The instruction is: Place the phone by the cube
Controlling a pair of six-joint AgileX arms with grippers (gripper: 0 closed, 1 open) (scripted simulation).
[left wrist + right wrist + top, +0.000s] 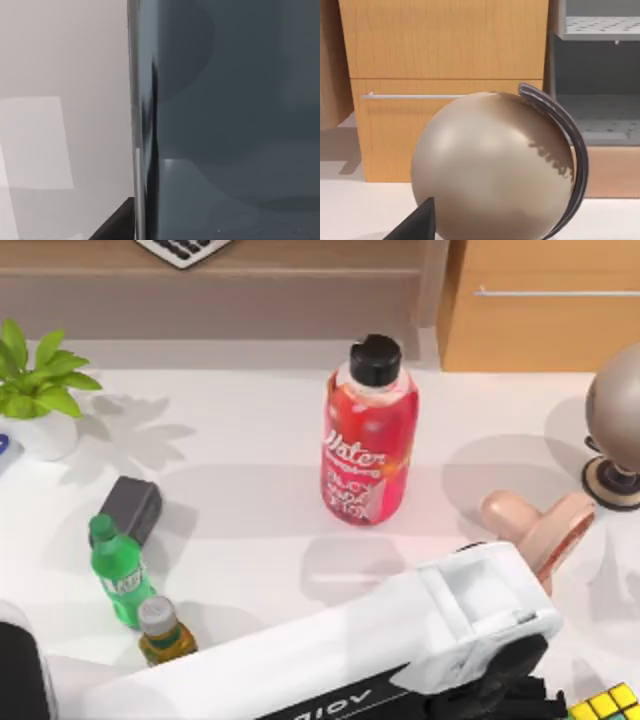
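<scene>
White glossy table (250, 490), soft shadows across it. Behind it a wooden cabinet (540, 310) with a thin metal drawer handle, and a keyboard (182, 249) corner on a shelf at the back. The right wrist view showed the same cabinet's wood grain plus grey shelving beside it.

The phone (545, 525), dark, flat and glossy, was close up in the left wrist view, at the left gripper. The cube (608, 704), yellow and green tiles with black lines, sat at the bottom right corner.

Left arm (400, 650), white boxy shell, stretched across the bottom toward the cube; its pincer (500, 695) was dark, cannot tell if open or closed. Right arm was out of the top view; its pincer state cannot be told either.

Clutter: tall clear red-drink bottle (368, 435) with black cap, green soda bottle (120, 575), small amber bottle (163, 632), matte dark grey block (130, 508), potted plant (38, 390), smooth beige globe (492, 170) with dark arc stand.
</scene>
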